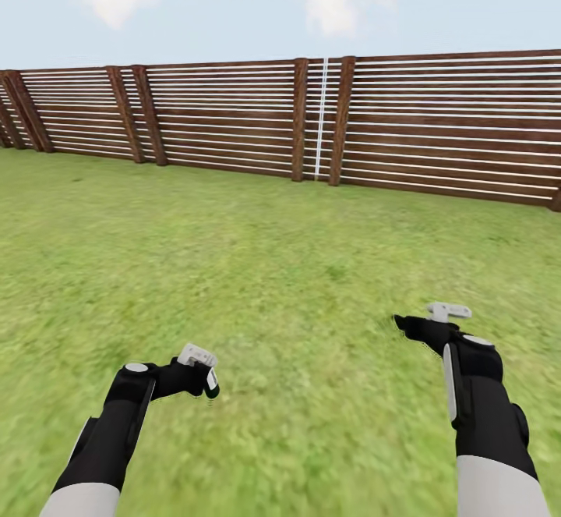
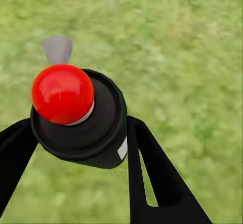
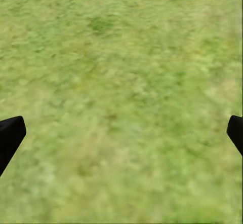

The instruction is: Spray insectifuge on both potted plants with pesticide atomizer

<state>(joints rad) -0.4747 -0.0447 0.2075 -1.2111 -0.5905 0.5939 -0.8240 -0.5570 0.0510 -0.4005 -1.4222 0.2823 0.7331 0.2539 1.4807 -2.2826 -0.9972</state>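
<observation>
- Left gripper [image 2: 81, 148] is clamped on the pesticide atomizer [image 2: 83, 122], dark fingers [image 2: 157, 178] pressing both sides of its body; the red cap [image 2: 63, 93] and grey nozzle [image 2: 56, 49] point away over the grass.
- In the head view that gripper [image 1: 204, 383] holds the bottle low over the lawn [image 1: 273, 267].
- Right gripper [image 1: 405, 322] is spread wide and empty, its tips at the edges of its wrist view.
- Risks, as I judge them: no potted plants are in sight, so spraying now would only wet grass; driving on toward the fence [image 1: 312, 119] could overshoot them; a loosened grip while travelling could drop the bottle.
</observation>
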